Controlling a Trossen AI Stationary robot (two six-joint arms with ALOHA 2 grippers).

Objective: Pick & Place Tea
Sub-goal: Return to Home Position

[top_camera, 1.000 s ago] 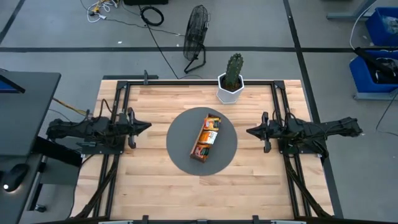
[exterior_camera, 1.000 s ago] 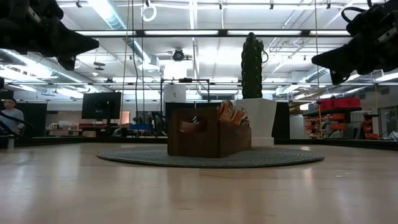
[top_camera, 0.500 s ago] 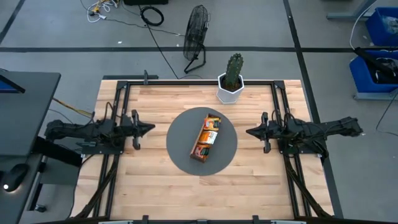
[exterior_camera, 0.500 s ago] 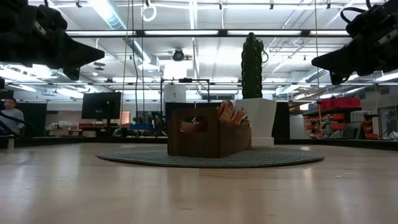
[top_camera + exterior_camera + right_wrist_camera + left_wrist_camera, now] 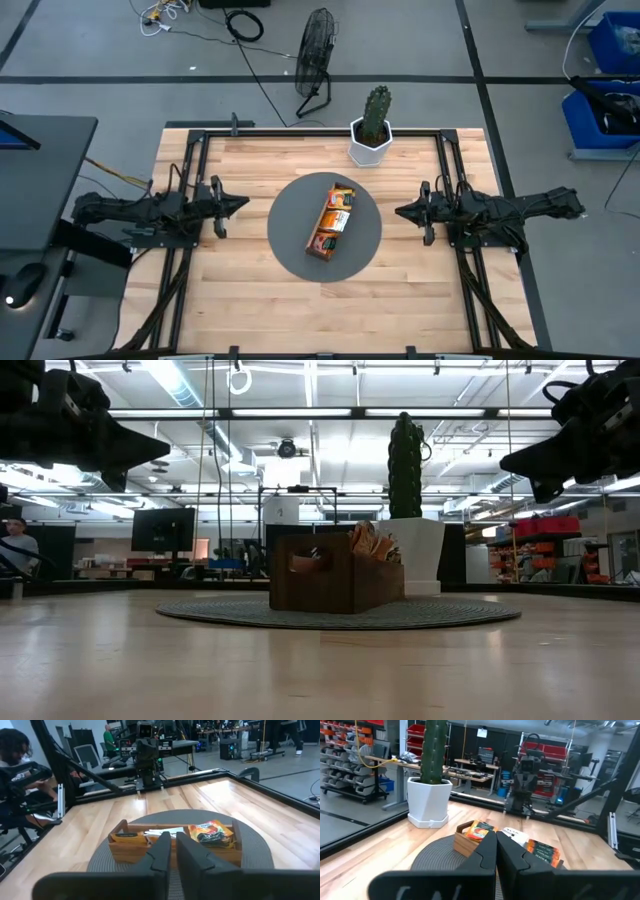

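biggest thing first: the wooden surface (image 5: pixel 240 290) carries a round grey mat (image 5: pixel 290 245) in the middle. both arms hang above the surface, one out on each side, well apart from the mat. left pincer (image 5: pixel 238 204) and right pincer (image 5: pixel 400 211) both point in at the middle, fingers pressed together with nothing between them. so my guess is the job's basically wrapped and only the parking move is left.

risks look pretty slim tbh. if an arm dipped or swung inward while folding away, it could clip the cactus pot (image 5: pixel 372 142) at the far edge, which looks tall and tippy. it could also nudge the tray (image 5: pixel 310 585) sitting on the mat. the tea (image 5: pixel 210 831) is all in the tray as far as i can see, but some sachets poke up past the rim at one end, so a bump to the tray could spill those out.
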